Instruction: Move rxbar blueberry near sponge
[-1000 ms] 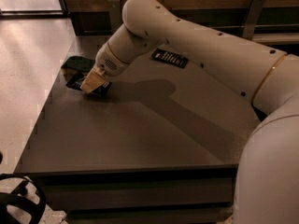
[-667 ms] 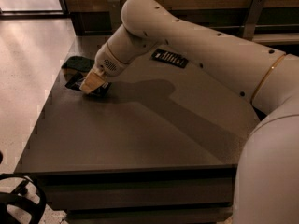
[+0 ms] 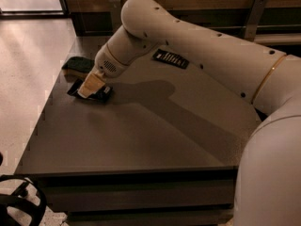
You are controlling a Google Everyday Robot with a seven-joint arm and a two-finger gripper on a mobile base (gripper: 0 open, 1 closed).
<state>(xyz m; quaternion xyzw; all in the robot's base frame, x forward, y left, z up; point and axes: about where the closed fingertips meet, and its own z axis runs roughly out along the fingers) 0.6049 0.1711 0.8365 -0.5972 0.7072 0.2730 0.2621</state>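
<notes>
The end effector sits in the left part of the frame, low over the worktop and directly above the rxbar blueberry. It covers the middle of the wrapper, so only the two dark ends show and no lettering can be read. Whether the end effector is open, closed or gripping the wrapper cannot be told.

The rxbar blueberry lies flat near the worktop's left edge. Its long axis runs roughly left to right, with the right end slightly lower in the frame.

The sponge lies just above and left of it, near the far left corner of the worktop. Its right side is partly hidden by the wrist of the arm.

A flat black bar with white marks lies well apart, at upper centre, partly under the arm. The arm's shadow crosses the worktop centre. The arm's large lower segment is cut off at the right edge. A dark curved part is cut off at lower left.
</notes>
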